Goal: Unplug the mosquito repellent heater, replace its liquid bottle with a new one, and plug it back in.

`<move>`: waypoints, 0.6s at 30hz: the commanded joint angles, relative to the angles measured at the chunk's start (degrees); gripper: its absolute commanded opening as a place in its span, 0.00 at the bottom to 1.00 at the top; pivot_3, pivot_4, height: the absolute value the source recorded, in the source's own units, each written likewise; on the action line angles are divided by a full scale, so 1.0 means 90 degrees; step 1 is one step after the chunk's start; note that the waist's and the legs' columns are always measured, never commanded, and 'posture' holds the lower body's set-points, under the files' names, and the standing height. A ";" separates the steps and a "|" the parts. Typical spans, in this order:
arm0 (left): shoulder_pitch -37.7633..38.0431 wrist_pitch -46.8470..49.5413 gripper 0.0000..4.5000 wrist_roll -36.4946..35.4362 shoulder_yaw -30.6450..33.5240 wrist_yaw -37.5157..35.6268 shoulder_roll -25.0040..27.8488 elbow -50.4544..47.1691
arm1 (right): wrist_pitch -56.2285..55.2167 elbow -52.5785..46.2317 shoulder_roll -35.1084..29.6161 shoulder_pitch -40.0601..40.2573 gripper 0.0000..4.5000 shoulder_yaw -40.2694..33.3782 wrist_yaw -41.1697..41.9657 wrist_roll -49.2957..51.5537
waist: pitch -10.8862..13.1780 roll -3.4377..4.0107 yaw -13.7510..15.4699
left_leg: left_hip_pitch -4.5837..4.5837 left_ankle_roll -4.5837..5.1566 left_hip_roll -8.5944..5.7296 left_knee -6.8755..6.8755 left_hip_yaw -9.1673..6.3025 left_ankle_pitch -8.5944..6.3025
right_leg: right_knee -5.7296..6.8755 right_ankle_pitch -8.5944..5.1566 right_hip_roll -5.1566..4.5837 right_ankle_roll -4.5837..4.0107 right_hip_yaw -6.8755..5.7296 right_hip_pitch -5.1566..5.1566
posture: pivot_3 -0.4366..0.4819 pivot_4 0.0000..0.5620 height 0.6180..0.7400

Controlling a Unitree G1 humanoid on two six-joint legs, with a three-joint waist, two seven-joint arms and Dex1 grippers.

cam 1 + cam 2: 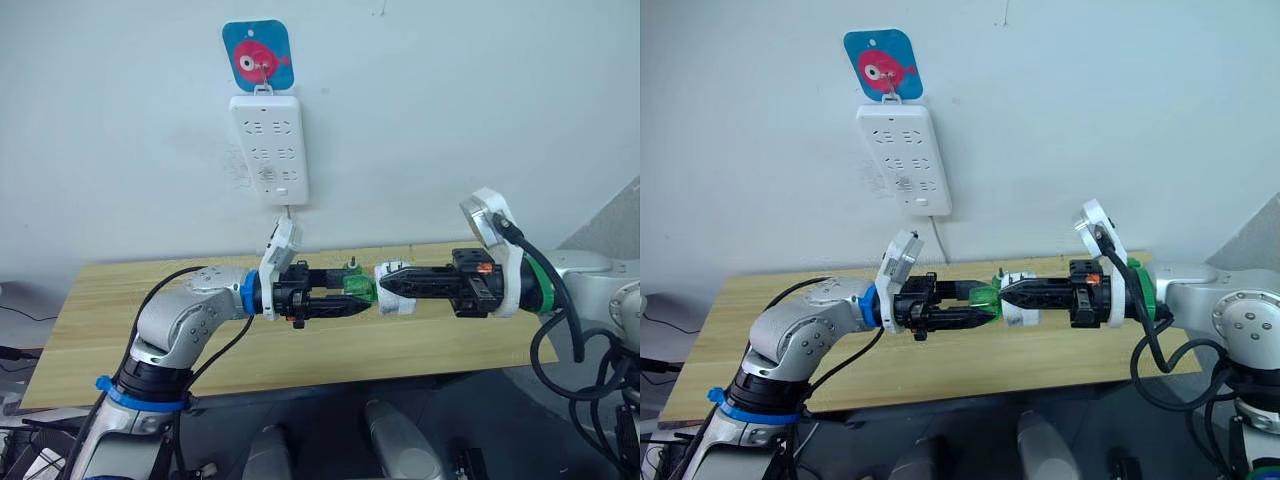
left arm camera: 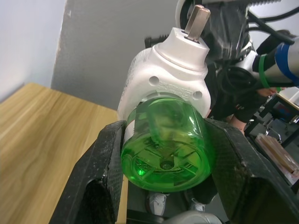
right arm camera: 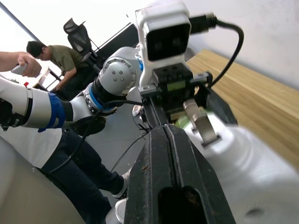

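Up close, the left pincer (image 2: 163,186) clamps the green bottle (image 2: 166,149); the right pincer (image 1: 385,284) is shut beside the mosquito repellent heater (image 2: 163,79).

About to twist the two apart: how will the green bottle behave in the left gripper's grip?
The green bottle looks like smooth, glossy, round plastic, so it may spin or slip between the left gripper's fingers. It seems thin-walled; a hard squeeze could flex it. The right gripper is shut beside the mosquito repellent heater, which looks rigid.

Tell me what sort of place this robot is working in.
Probably a lab or office test space: a bare wooden table against a plain wall, a white power strip hung on it, and a person by an office chair.
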 commanded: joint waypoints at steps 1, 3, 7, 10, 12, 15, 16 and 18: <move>-0.0045 0.0011 0.50 -0.0249 0.0030 -0.0154 -0.0124 -0.0278 | -0.0131 0.0019 -0.0008 -0.0108 0.00 -0.0149 -0.0138 -0.0004 | 0.0000 0.0000 0.0002 | 0.0000 0.0000 0.0000 0.0000 0.0001 0.0000 | 0.0000 0.0000 0.0000 0.0000 0.0001 0.0000 | 0.19 0.29 1.00; -0.0057 0.0211 0.50 -0.0404 0.0215 0.0053 -0.0239 -0.0123 | -0.0133 0.0014 -0.0024 -0.0101 0.00 -0.0302 -0.0129 0.0371 | 0.0000 0.0000 0.0004 | -0.0001 0.0000 -0.0001 0.0000 0.0000 0.0000 | -0.0001 0.0000 -0.0001 0.0000 0.0001 0.0000 | 0.20 0.29 1.00; -0.0036 0.0620 0.50 -0.0677 0.0619 0.0422 -0.0412 0.0279 | -0.0294 0.0041 -0.0097 -0.0032 0.00 -0.0716 -0.0393 0.1156 | 0.0000 0.0000 0.0003 | -0.0002 0.0000 0.0000 0.0000 -0.0001 0.0000 | -0.0001 0.0000 0.0000 0.0000 -0.0001 0.0000 | 0.19 0.29 1.00; 0.0007 0.1255 0.50 -0.1321 0.1161 0.0975 -0.0640 0.0672 | -0.0858 0.0189 0.0144 0.0342 0.12 -0.1204 -0.1058 0.0945 | 0.0000 0.0000 -0.0010 | -0.0001 0.0000 0.0001 0.0001 0.0000 0.0000 | 0.0001 0.0000 0.0001 0.0000 0.0000 0.0000 | 0.18 0.29 1.00; 0.0060 0.1718 0.50 -0.1813 0.1610 0.1426 -0.0806 0.0957 | -0.1205 0.0272 0.0327 0.0763 0.30 -0.1481 -0.1338 0.0640 | -0.0002 -0.0003 -0.0003 | -0.0002 0.0000 0.0001 0.0002 -0.0002 0.0000 | -0.0001 0.0000 0.0001 0.0001 -0.0002 0.0001 | 0.17 0.29 1.00; 0.0039 0.2315 0.50 -0.2660 0.2129 0.2195 -0.1112 0.1088 | -0.1519 0.0271 0.0599 0.1246 0.51 -0.1536 -0.1476 0.0311 | -0.0002 -0.0003 -0.0002 | -0.0005 0.0001 0.0000 0.0001 0.0000 0.0000 | -0.0001 0.0000 0.0000 0.0001 0.0000 -0.0003 | 0.16 0.29 1.00; 0.0038 0.2486 0.50 -0.2987 0.2287 0.2528 -0.1252 0.1096 | -0.1629 0.0293 0.0748 0.1417 0.59 -0.1514 -0.1535 0.0184 | -0.0002 -0.0003 -0.0002 | -0.0005 0.0000 0.0000 0.0001 -0.0001 0.0000 | 0.0001 0.0000 0.0000 0.0001 -0.0001 -0.0003 | 0.16 0.29 1.00; 0.0044 0.2684 0.50 -0.3522 0.2563 0.3181 -0.1516 0.1122 | -0.1787 0.0344 0.1037 0.1652 0.74 -0.1444 -0.1647 0.0041 | -0.0002 -0.0002 -0.0003 | -0.0005 0.0000 0.0001 0.0001 -0.0003 0.0000 | 0.0002 0.0001 0.0000 0.0003 -0.0002 -0.0002 | 0.16 0.28 1.00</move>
